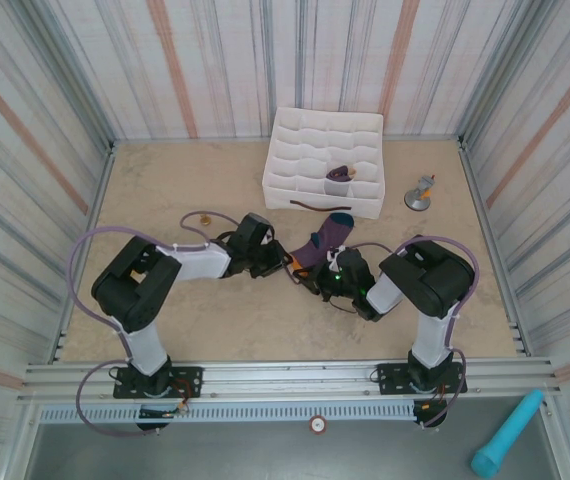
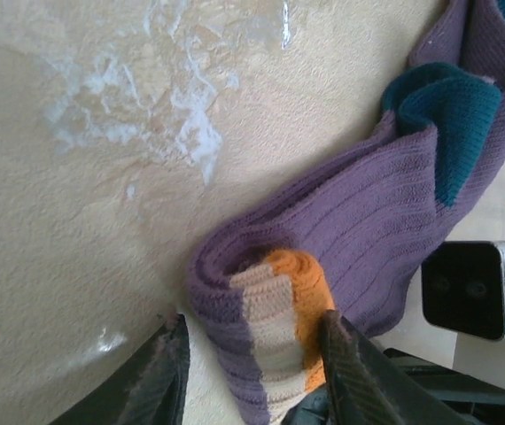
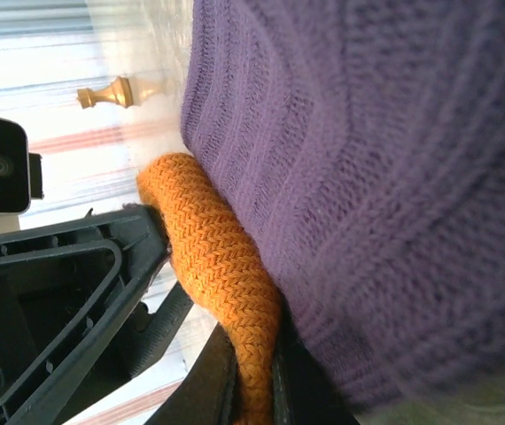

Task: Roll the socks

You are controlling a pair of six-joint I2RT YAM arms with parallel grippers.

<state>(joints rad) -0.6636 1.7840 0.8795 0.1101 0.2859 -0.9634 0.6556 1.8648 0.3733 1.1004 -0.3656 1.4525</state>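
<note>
I work in a robot test cell in a lab, not a lived-in room. My left arm (image 1: 140, 290) and right arm (image 1: 430, 280) are bolted to a slotted aluminium rail (image 1: 285, 378) at the edge of a bare beige table (image 1: 215, 310), with purple cables (image 1: 77, 262) looping along them. Striped panels (image 1: 215, 60) wall the table in on three sides. The things on it are props: socks (image 1: 327, 243), a divided white box (image 1: 295, 140) and a small gold pawn (image 3: 106, 93).

Far edge of my beige table (image 1: 165, 180): a white gridded box (image 1: 365, 206) stands before the striped wall (image 1: 215, 60). A small gold pawn-shaped piece (image 1: 202, 217) rests to its left, a grey piece (image 1: 420, 192) just right. A teal tube (image 1: 505, 435) lies off the table.
</note>
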